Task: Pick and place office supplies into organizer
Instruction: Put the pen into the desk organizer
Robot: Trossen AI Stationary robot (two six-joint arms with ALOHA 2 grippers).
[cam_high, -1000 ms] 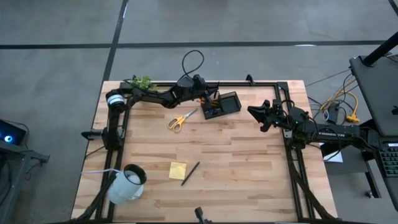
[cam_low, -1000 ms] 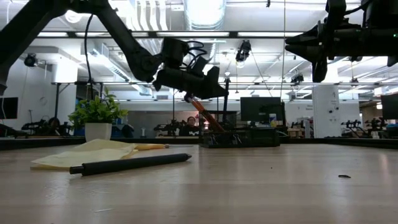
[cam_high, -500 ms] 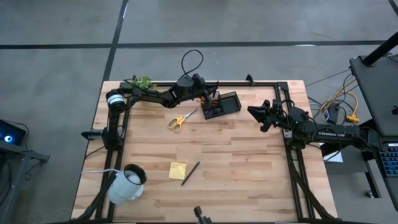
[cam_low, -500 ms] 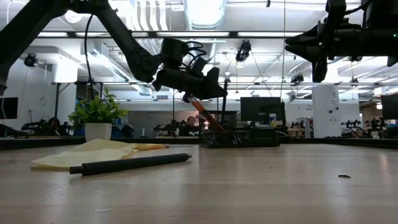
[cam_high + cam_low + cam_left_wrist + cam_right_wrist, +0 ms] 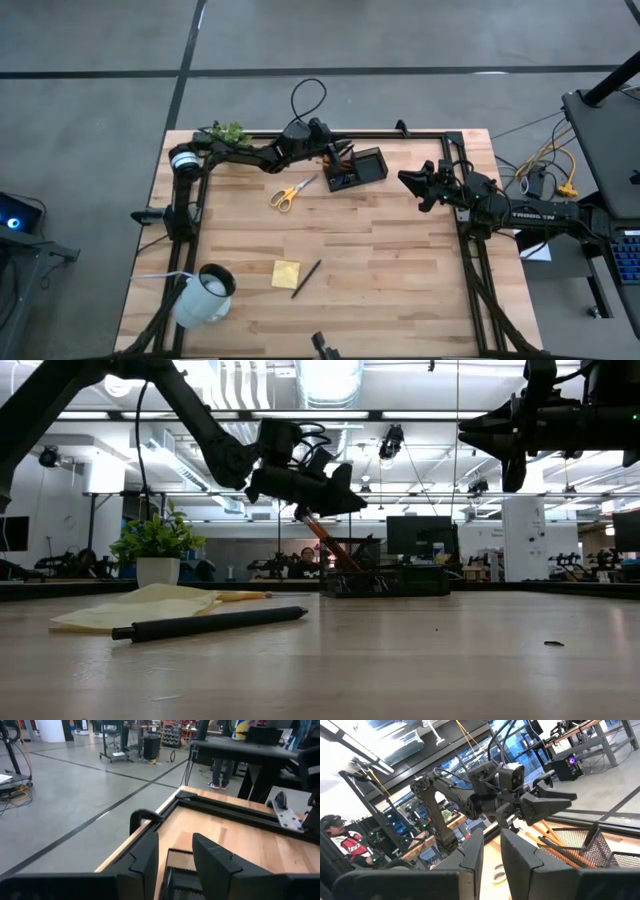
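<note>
The black mesh organizer (image 5: 357,168) stands at the far middle of the table. An orange pencil (image 5: 325,540) leans in it, lower end inside, upper end close below my left gripper (image 5: 338,152). That gripper hovers level over the organizer's left end, its fingers (image 5: 552,796) apart and nothing between them. Yellow-handled scissors (image 5: 292,190) lie just left of the organizer. A yellow sticky-note pad (image 5: 285,273) and a dark pen (image 5: 306,278) lie near the front. My right gripper (image 5: 408,180) waits raised at the right, slightly open and empty.
A white mug (image 5: 205,295) lies at the front left. A small green plant (image 5: 226,131) stands at the far left corner. A black frame rail (image 5: 400,134) runs along the far edge behind the organizer. Bare wood lies across the middle of the table.
My left gripper has opened above the organizer. The pencil stays leaning in the organizer as before. Neither arm has shifted.
</note>
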